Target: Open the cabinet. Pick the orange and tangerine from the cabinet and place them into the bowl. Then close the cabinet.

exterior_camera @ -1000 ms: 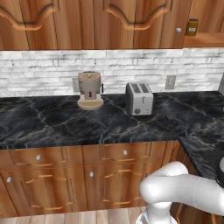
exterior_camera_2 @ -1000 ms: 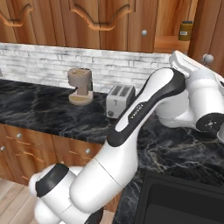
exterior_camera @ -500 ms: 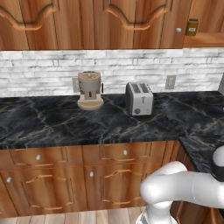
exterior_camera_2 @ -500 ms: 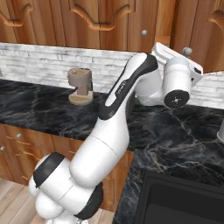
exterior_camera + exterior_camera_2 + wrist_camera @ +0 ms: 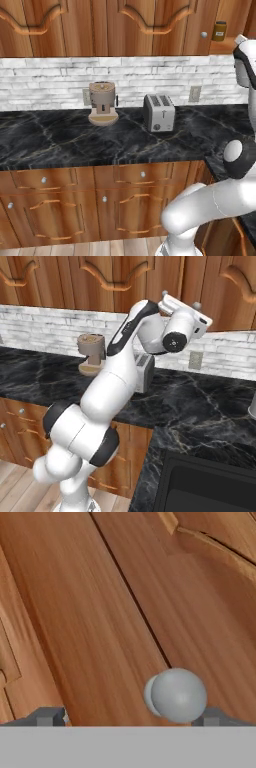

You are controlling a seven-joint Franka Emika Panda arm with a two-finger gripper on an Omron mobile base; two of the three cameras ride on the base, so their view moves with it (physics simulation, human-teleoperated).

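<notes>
Overhead, the cabinet (image 5: 125, 278) is seen as a row of reddish-brown wooden wall doors with arched raised panels, hung above the white brick backsplash (image 5: 60, 80); its doors are shut but for one partly open at the right, and their tops are cut off by the upper edge of both base views. Below it, the black marbled tabletop (image 5: 75, 142) is shown carrying a silver toaster (image 5: 159, 112) and a tan coffee machine (image 5: 102, 102), set well apart from each other. Lower cabinets (image 5: 75, 205) with small round knobs are seen under the tabletop. A dark sink (image 5: 210, 486) is partly cut off at the lower right of the right base view.

The white arm is raised to the cabinet, with the end effector (image 5: 181, 302) held up against the door face. In the hand view, the small round silver knob (image 5: 178, 694) is seen close up on the wood grain, near the right fingertip (image 5: 212, 716) and well apart from the left one, so the fingers are spread and nothing is gripped.

A small dark jar (image 5: 219, 30) stands on a shelf at the upper right; no writing can be read on it.
</notes>
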